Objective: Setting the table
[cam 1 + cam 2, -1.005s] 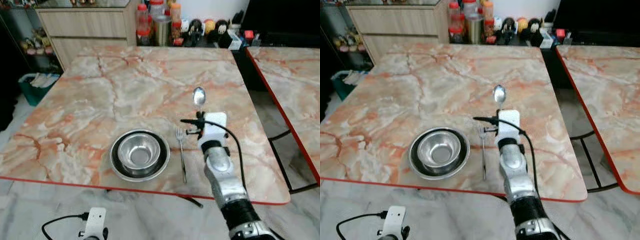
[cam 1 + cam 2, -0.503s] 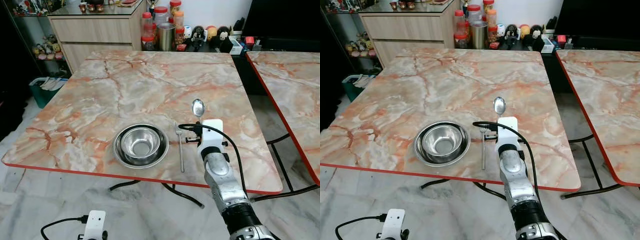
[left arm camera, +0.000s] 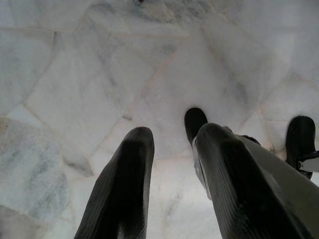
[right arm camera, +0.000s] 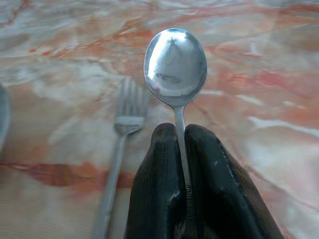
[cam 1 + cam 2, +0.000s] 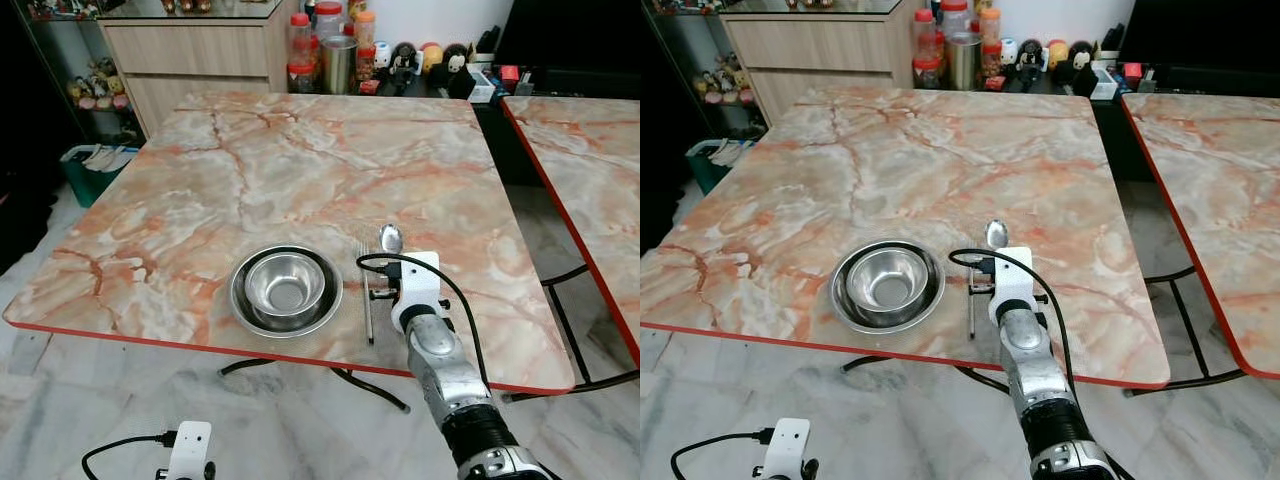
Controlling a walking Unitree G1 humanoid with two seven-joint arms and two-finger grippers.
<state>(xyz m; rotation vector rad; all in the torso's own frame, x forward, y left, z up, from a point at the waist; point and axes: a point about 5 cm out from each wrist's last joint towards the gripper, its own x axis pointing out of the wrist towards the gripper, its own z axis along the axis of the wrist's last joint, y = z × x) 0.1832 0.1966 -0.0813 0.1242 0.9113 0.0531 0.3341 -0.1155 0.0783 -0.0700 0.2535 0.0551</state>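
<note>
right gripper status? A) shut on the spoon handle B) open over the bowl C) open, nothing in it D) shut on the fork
A: in the right wrist view the right gripper has its jaws closed on the handle of the spoon, bowl end sticking out forward, while the fork lies on the table beside it.

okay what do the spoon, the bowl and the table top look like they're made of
Spoon: polished metal, likely stainless steel; its bowl gives mirror reflections. Bowl: brushed or satin metal, probably steel; grey sheen with soft highlights. Table top: marble-look surface, orange veining on cream; real stone or printed laminate cannot be told.
</note>
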